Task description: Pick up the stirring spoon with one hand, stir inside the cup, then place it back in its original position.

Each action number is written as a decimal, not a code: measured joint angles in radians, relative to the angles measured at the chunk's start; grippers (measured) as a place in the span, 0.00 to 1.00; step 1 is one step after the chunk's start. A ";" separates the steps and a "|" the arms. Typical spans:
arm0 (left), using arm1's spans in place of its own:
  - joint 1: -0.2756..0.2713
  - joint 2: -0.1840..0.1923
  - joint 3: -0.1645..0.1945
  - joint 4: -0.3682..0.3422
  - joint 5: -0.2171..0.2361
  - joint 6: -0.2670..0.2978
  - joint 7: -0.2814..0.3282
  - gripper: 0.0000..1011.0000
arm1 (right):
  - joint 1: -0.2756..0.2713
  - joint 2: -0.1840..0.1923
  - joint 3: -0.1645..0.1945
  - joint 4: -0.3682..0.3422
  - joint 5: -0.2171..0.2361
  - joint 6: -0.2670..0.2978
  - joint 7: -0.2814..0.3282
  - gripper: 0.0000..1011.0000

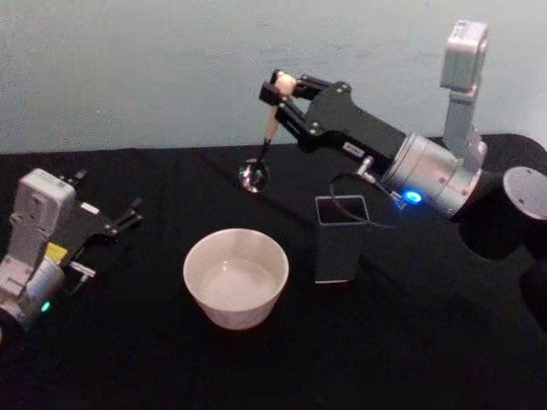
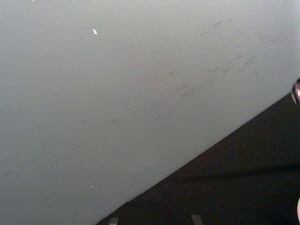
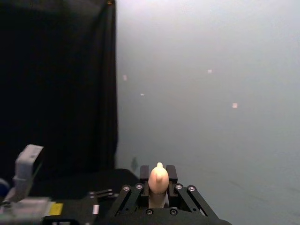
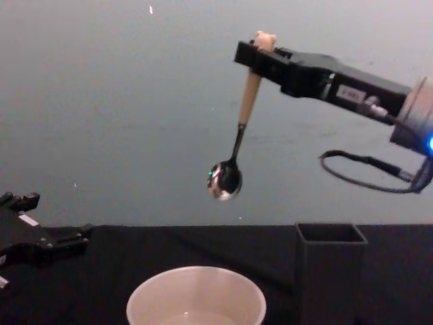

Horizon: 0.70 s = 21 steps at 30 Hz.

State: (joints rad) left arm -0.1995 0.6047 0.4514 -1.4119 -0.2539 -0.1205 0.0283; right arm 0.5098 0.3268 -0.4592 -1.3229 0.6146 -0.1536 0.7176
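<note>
A pale grey wall (image 1: 128,68) stood behind the black-covered table (image 1: 410,359) that spread before you. Your right arm (image 1: 427,171) extended from the right, high over the table's far half. A small blue light showed on its grey wrist and a black cable (image 4: 365,169) looped beneath it.

At its tip, your right gripper (image 1: 280,90) was clamped on the spoon (image 4: 245,108) at the top of the handle. Its fingers (image 3: 171,172) pressed on either side just under the little bear head, which stuck out above them.

Your left gripper (image 1: 130,213) lay low at the left edge of the table, well apart from everything else. It pointed right with its fingers wide apart.

The cup (image 1: 231,312), round and cream-white, stood upright on the near middle of the table, pale inside. Just to its right, near but not touching, stood the holder (image 1: 338,256). This was a dark grey square box, upright, narrower than the cup and open at the top.

The spoon hung in the air from the right gripper, bowl down and slightly tilted, with the beige handle above a thin dark neck. Its shiny bowl was well above the cup's rim and left of the holder, touching neither. You could not tell from these views whether it hung straight over the cup or beyond it.
</note>
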 joint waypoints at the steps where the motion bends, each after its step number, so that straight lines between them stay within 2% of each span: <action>1: 0.000 0.000 0.000 0.000 0.000 0.000 0.000 0.99 | 0.009 -0.006 -0.011 0.017 0.006 -0.007 0.019 0.21; 6: 0.000 0.000 0.000 0.000 0.000 0.000 0.000 0.99 | 0.036 -0.020 -0.052 0.082 0.015 -0.032 0.080 0.21; 13: 0.000 0.000 0.000 0.000 0.000 0.000 0.000 0.99 | 0.053 -0.023 -0.094 0.146 0.012 -0.054 0.132 0.21; 21: 0.000 0.000 0.000 0.000 0.000 0.000 0.000 0.99 | 0.054 -0.016 -0.123 0.180 -0.015 -0.080 0.152 0.21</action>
State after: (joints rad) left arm -0.1996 0.6047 0.4514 -1.4120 -0.2539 -0.1206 0.0283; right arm 0.5638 0.3106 -0.5822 -1.1426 0.5995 -0.2337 0.8693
